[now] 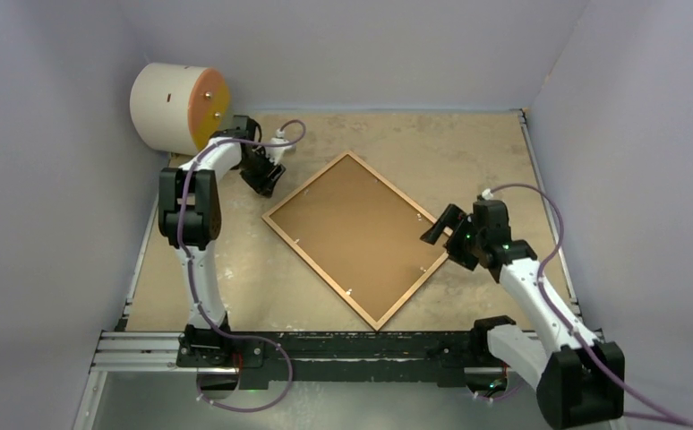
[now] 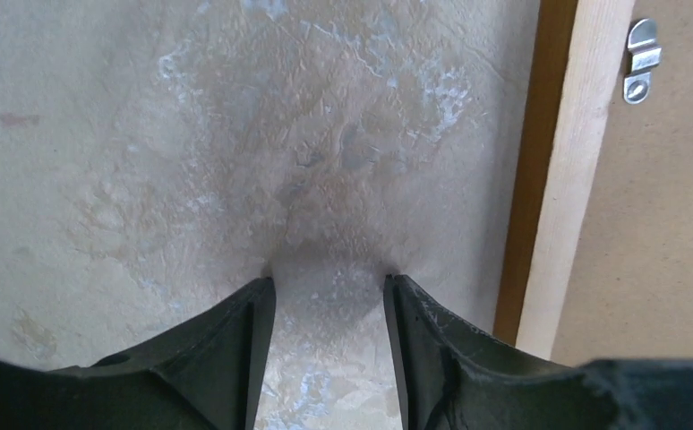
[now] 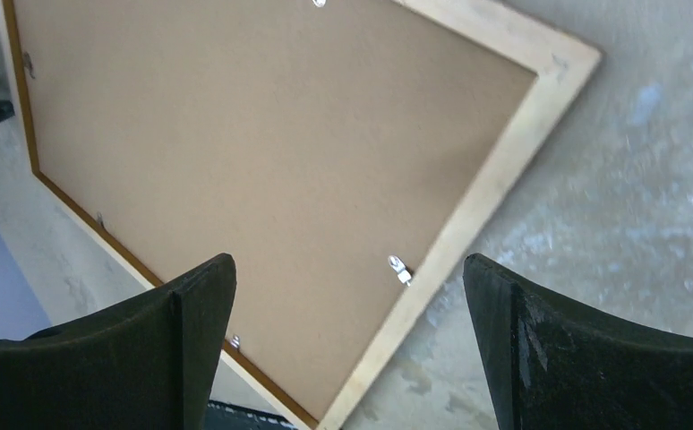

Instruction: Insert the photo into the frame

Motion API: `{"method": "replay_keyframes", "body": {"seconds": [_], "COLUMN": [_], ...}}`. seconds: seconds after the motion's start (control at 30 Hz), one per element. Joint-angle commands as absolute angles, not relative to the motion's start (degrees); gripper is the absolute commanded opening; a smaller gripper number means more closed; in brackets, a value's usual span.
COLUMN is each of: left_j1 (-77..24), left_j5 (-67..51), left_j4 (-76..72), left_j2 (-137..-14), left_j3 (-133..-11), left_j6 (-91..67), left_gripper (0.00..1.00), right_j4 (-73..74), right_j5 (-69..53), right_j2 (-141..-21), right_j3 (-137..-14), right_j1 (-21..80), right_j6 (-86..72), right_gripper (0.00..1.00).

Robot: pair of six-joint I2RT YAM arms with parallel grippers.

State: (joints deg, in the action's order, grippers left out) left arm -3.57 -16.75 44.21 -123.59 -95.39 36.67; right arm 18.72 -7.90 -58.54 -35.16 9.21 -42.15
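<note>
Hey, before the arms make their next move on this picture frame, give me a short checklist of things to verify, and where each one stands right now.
1. Frame flat on the table, back side up: ok.
2. Backing board seated inside the frame's rim: ok.
3. Clips turned over the board: cannot tell; one clip lies on it, the others are too small to judge.
4. Photo inside the frame: cannot tell; no view shows it, and the frame lies face down.
5. Left gripper empty: ok; fingers apart over bare table beside the frame's edge.
6. Right gripper open and empty: ok; above a frame corner.
</note>
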Motion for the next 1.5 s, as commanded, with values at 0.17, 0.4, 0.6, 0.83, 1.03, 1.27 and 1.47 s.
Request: {"method": "replay_keyframes", "body": {"seconds": [0.17, 0.4, 0.6, 0.83, 1.03, 1.27, 1.47], "left_j1": [-4.0, -4.7, -8.3, -15.0, -8.5, -2.0, -2.1], "left_j5": [-18.9, -23.4, -27.8, -31.0, -34.0, -48.2, -51.2], "left_j4": [40.2, 43.7, 47.7, 50.7, 56.4, 62.6, 61.8], "left_j2": [-119.8, -115.1, -108.5, -102.1, -100.1, -108.1, -112.2], "left_j3": [-84.0, -75.5, -65.3, -58.7, -60.9, -70.2, -69.5], "left_j6": [40.1, 45.8, 52.3, 55.2, 57.1, 55.1, 54.7], "left_gripper": [0.5, 0.48, 0.48, 0.48, 0.48, 0.48, 0.49], "right_j4": [23.2, 12.7, 9.1, 9.4, 13.7, 2.4, -9.0], "right_j5": [-14.7, -14.7, -11.5, -6.9, 0.7, -6.3, -12.2], "right_j2": [-52.0, -64.1, -73.2, -79.2, -75.4, -74.3, -83.8], "right_j3": [-25.8, -28.7, -38.2, -45.4, -50.4, -47.5, -49.7], "right_j1": [8.8, 8.7, 8.6, 7.6, 6.3, 14.3, 28.4], "right_j6": [-45.1, -44.3, -43.5, -42.0, -41.1, -48.1, -53.6], "right_gripper": [0.98, 0.95, 0.93, 0.94, 0.91, 0.8, 0.77]}}
